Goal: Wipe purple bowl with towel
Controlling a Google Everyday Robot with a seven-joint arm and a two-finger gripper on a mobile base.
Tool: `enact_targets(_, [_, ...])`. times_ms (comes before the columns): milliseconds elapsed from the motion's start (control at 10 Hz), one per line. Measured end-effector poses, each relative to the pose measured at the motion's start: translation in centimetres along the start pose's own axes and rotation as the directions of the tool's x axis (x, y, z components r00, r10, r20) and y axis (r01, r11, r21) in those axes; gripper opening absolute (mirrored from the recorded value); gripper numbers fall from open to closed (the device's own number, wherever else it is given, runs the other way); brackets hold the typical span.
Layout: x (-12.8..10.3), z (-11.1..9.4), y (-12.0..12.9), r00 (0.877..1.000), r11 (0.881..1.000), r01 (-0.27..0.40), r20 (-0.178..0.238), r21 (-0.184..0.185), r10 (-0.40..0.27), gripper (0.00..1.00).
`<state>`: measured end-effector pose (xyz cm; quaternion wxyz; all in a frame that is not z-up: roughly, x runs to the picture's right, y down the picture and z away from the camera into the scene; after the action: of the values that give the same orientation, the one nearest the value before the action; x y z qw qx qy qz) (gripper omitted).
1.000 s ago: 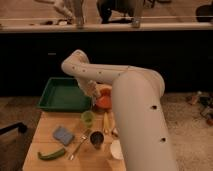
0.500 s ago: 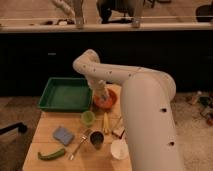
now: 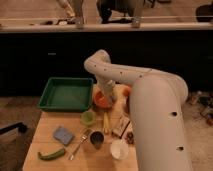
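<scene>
Camera view shows the white arm (image 3: 150, 115) rising large from the lower right, bending at an elbow above the far edge of the worktop (image 3: 50, 122) and dropping to the gripper (image 3: 107, 98), which hangs low over an orange bowl (image 3: 99, 101) at the back of the worktop, at or just above its rim. The gripper is pressed together, but I cannot tell whether it holds anything, because the wrist covers its tip. The purple bowl and the towel cannot be made out; the arm hides much of the right side of the worktop. Just left of the orange bowl lies a green tray (image 3: 66, 93), its near corner close to the bowl. An orange ball (image 3: 127, 91) shows to the right of the wrist, against the arm. In front of the orange bowl stands a small green cup (image 3: 88, 117), and beside that a yellow stick-like thing (image 3: 106, 123) lies pointing towards the front. A pale packet (image 3: 121, 126) rests to its right, partly under the arm. Nearer the front stand a dark cup (image 3: 96, 139) and a white cup (image 3: 119, 149), near each other. A utensil (image 3: 79, 144) lies slantwise just left of the dark cup. A blue sponge (image 3: 63, 135) sits further left, and a green pepper (image 3: 51, 154) lies at the front left corner. Dark cabinets (image 3: 50, 55) run behind the worktop.
</scene>
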<state>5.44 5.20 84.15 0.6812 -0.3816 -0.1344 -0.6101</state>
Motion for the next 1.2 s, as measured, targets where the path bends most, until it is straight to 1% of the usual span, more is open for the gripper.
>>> enact_targets(400, [0.0, 1.7, 3.8, 0.994, 0.995, -0.100, 0.032, 0.008, 0.100, 0.00])
enact_targets(700, [0.1, 2.9, 6.7, 0.984, 0.985, -0.173, 0.050, 0.021, 0.171, 0.00])
enact_targets(900, [0.4, 4.2, 9.8, 0.969, 0.970, -0.240, 0.067, 0.033, 0.237, 0.00])
enact_targets(1200, [1.3, 5.8, 14.1, 0.946, 0.947, -0.318, 0.082, 0.048, 0.313, 0.00])
